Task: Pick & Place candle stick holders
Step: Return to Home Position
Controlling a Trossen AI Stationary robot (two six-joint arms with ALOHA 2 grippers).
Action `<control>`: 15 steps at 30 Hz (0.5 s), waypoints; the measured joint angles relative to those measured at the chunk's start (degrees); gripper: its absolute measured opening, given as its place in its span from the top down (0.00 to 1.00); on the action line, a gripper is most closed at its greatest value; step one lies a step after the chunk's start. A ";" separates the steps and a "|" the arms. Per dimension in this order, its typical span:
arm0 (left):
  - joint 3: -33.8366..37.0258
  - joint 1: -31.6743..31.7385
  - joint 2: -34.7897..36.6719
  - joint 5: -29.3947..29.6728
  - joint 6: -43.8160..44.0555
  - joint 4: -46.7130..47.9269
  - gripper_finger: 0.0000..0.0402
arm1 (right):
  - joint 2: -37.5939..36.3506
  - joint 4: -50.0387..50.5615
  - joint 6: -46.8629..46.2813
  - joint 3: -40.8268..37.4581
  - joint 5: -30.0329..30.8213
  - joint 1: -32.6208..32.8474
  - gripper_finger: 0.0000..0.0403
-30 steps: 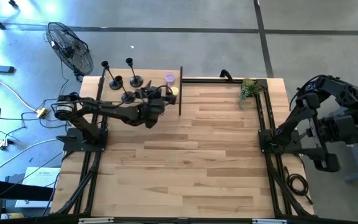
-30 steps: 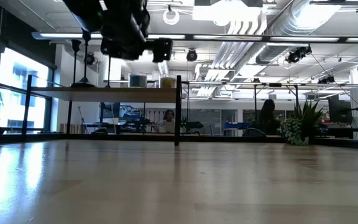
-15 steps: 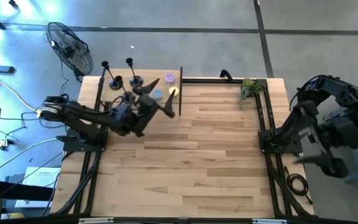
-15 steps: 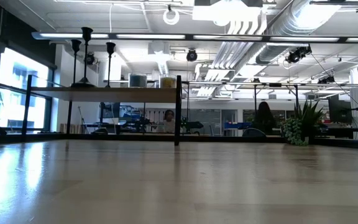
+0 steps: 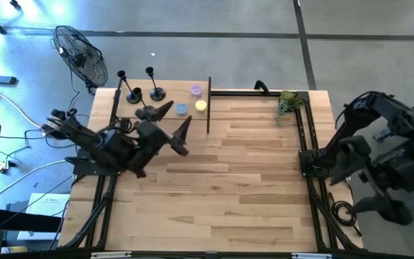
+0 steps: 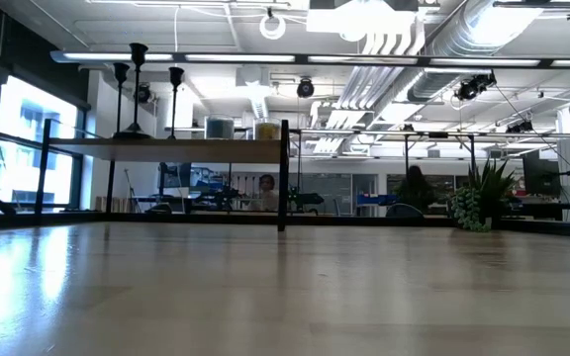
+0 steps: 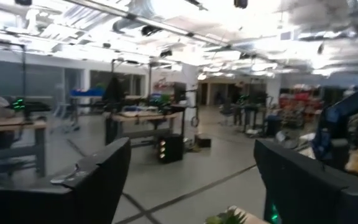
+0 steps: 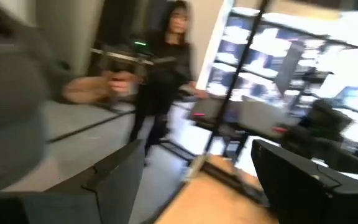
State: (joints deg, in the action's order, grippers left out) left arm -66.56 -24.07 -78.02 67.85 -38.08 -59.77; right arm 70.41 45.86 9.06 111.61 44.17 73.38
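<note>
Three black candle stick holders (image 5: 134,94) (image 5: 157,93) (image 5: 148,112) stand upright on their round bases on a raised wooden shelf (image 5: 124,108) at the table's far left. The low view shows the candle stick holders (image 6: 138,59) atop the shelf (image 6: 166,144). My left gripper (image 5: 173,122) hovers open just on the near right side of the shelf, high above the table, nothing between its fingers (image 7: 104,180). My right gripper (image 8: 197,155) is open and empty; its arm (image 5: 379,162) stands beyond the table's right edge.
Small purple (image 5: 196,90), blue (image 5: 182,108) and yellow (image 5: 200,106) candles sit on the shelf's right part, by a black upright post (image 5: 208,108). A green plant (image 5: 287,102) stands far right. A fan (image 5: 81,54) is off the table. A person (image 8: 166,56) is nearby.
My left gripper has drawn back from the shelf toward the table's near left, risen out of the low view and tipped upward with a roll. The three holders have stayed standing on the shelf. My right arm has turned a little beyond the right edge.
</note>
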 joint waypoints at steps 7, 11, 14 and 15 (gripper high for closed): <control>-8.88 -4.35 0.24 5.83 -15.72 1.50 0.50 | 1.25 -11.39 11.12 0.05 9.58 0.00 0.39; -14.29 -6.58 3.48 4.52 -18.77 15.24 0.85 | 1.10 -16.57 17.72 0.05 12.34 0.00 0.61; -18.88 -8.14 6.79 5.49 -18.27 28.30 0.96 | 0.60 -21.32 24.61 0.05 16.76 0.00 0.83; -20.40 -8.62 7.77 5.67 -17.74 32.04 0.95 | 0.37 -23.53 27.37 0.05 18.61 0.00 0.91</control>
State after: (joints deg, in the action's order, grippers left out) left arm -86.96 -32.69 -70.25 73.52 -55.82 -27.73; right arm 70.77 22.33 36.43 111.66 62.77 73.38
